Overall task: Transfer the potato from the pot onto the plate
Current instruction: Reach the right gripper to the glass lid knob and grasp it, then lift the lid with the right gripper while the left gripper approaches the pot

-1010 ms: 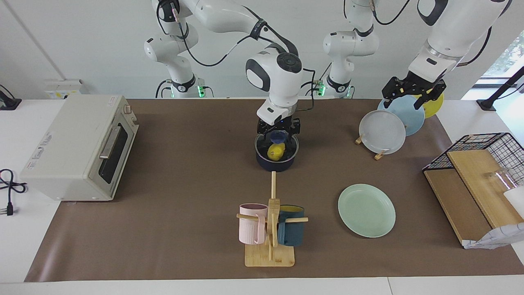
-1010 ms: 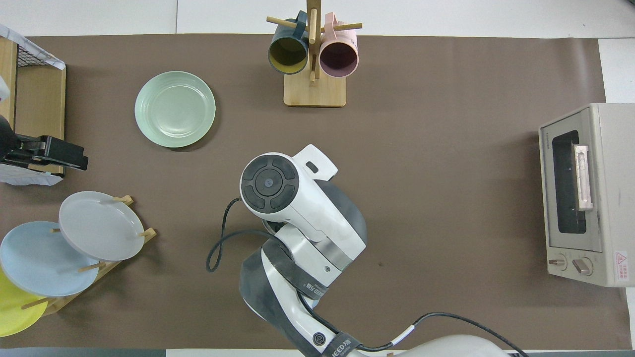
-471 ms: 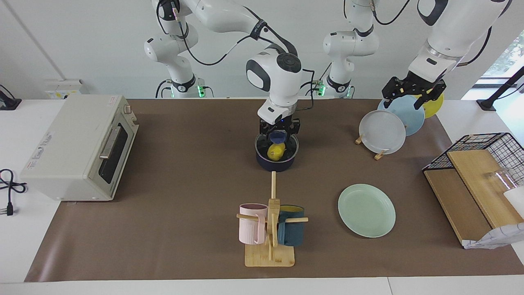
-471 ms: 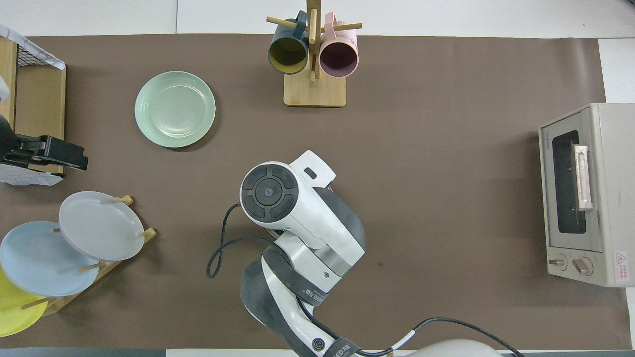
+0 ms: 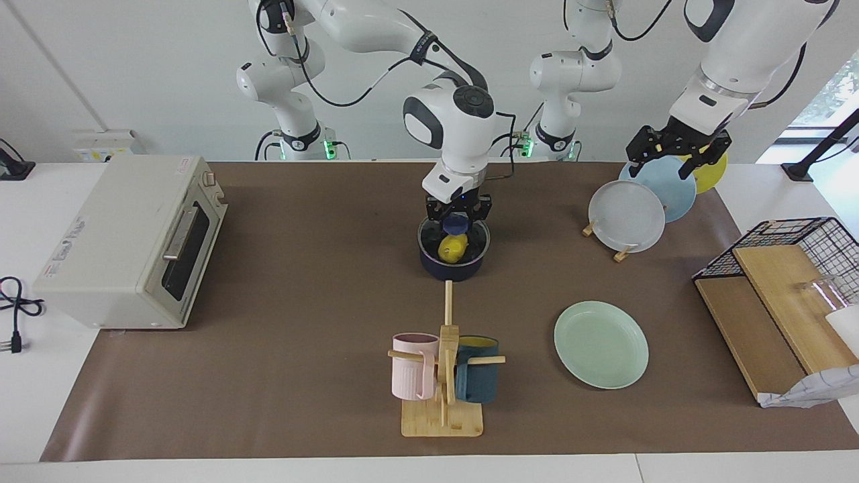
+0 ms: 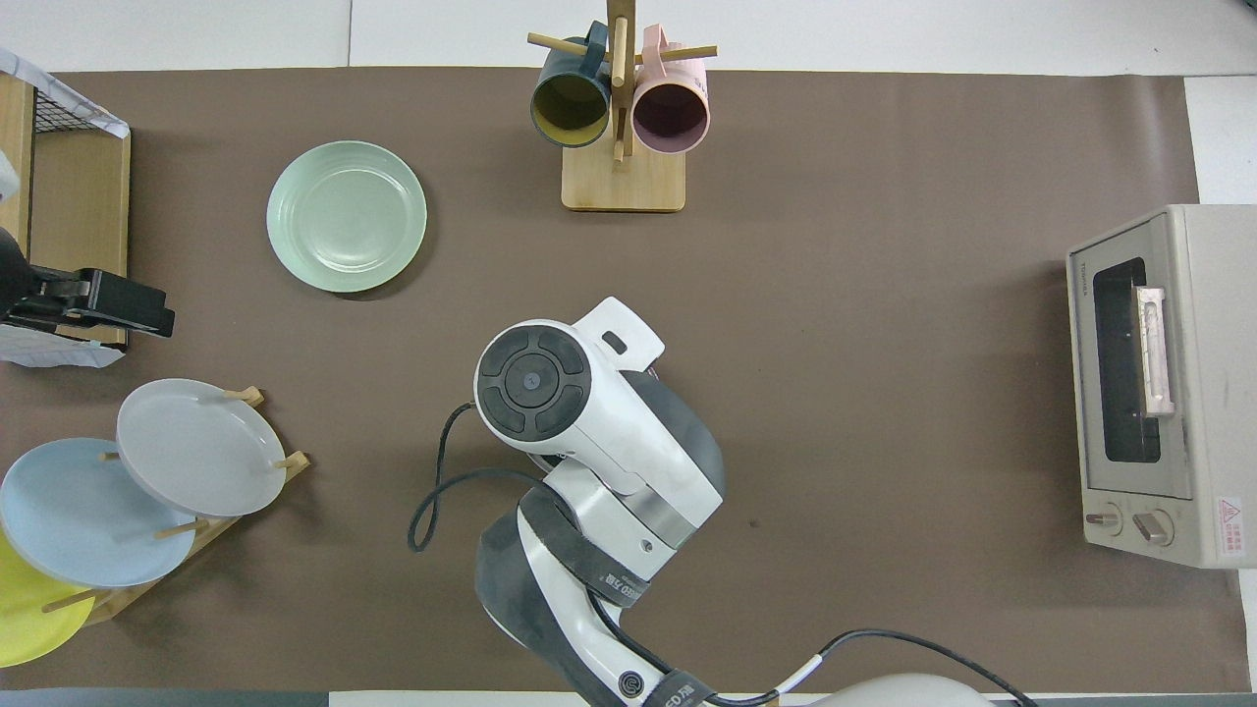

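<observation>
Brown mat (image 5: 302,302): covers most of the desk (image 5: 40,416), whose white edges show all round it.
Toaster oven (image 5: 127,241): at the right arm's end of the desk, on the mat's edge, door shut.
Shelf (image 5: 772,315): wooden boards under a black wire frame, at the left arm's end of the desk.
Right arm (image 5: 449,127): reaches in from its base to the desk's middle; in the overhead view its wrist hides the pot entirely.
Left arm (image 5: 725,74): waits raised over the plate rack.
Plate rack (image 5: 624,253): at the corner of the mat nearest the left arm's base, holding a grey-white, a light blue and a yellow plate on edge.
Mug tree (image 5: 444,376): wooden stand near the mat's edge farthest from the robots, a pink mug and a dark teal mug hung on it.
Plate (image 5: 600,343): mint green, flat on the mat, beside the mug tree toward the left arm's end; nothing on it.
Pot (image 5: 454,258): dark navy, mid-desk, nearer to the robots than the mug tree.
Left gripper (image 5: 676,153): over the rack's plates, fingers spread, holding nothing.
Right gripper (image 5: 456,225): lowered to the pot's glass lid, fingers closed on its blue knob.
Potato (image 5: 453,248): yellow lump, inside the pot.
</observation>
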### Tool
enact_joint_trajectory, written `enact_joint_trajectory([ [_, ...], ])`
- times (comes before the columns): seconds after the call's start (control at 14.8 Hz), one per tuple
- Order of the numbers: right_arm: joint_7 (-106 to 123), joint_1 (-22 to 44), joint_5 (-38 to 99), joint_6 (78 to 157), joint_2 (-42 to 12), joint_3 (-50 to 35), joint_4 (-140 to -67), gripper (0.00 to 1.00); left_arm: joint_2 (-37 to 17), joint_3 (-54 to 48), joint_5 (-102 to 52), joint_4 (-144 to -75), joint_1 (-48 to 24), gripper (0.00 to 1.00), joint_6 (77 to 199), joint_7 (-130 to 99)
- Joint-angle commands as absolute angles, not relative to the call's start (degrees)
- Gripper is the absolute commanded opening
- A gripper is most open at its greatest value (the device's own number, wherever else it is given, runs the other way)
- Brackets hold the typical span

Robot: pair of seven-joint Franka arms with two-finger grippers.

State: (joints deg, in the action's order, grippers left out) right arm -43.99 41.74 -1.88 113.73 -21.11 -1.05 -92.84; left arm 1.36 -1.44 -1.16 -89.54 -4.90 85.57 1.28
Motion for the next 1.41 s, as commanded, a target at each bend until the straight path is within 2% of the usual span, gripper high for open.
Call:
enact_joint_trajectory([
  [0.0, -43.6, 40.7, -2.8, 109.7, -20.0, -1.2, -89.2, 0.51, 2.2, -1.7, -0.4, -90.2, -4.9, 1.0, 86.0, 1.1],
  [0.13, -40.8, 39.3, -2.8, 106.4, -20.1, -0.8, -86.1, 0.51, 2.2, -1.7, -0.4, -90.2, -5.2, 1.0, 86.0, 0.8],
  [0.4, -32.1, 32.5, -2.3, 104.2, -19.1, -0.9, -85.9, 0.51, 2.5, -2.5, -1.0, -92.1, -6.2, 1.0, 89.3, -6.8],
  [0.61, -23.4, 27.7, -2.0, 102.2, -17.9, -0.7, -86.7, 0.52, 3.4, -2.6, -1.0, -94.8, -11.0, 1.0, 93.2, -15.7],
  [0.81, -11.9, 19.3, -1.9, 102.1, -17.1, -0.8, -88.2, 0.52, 3.7, -2.6, -1.0, -96.7, -16.0, 1.0, 95.8, -21.9],
  [1.08, -4.1, 13.5, -1.9, 104.1, -14.8, -0.7, -94.5, 0.52, 3.1, -2.6, -1.1, -100.4, -24.5, 1.0, 101.7, -36.5],
  [1.35, -1.9, 10.4, -2.0, 113.1, -9.9, -0.7, -108.6, 0.53, 2.0, -2.5, -1.1, -105.4, -30.2, 1.0, 109.7, -46.6],
])
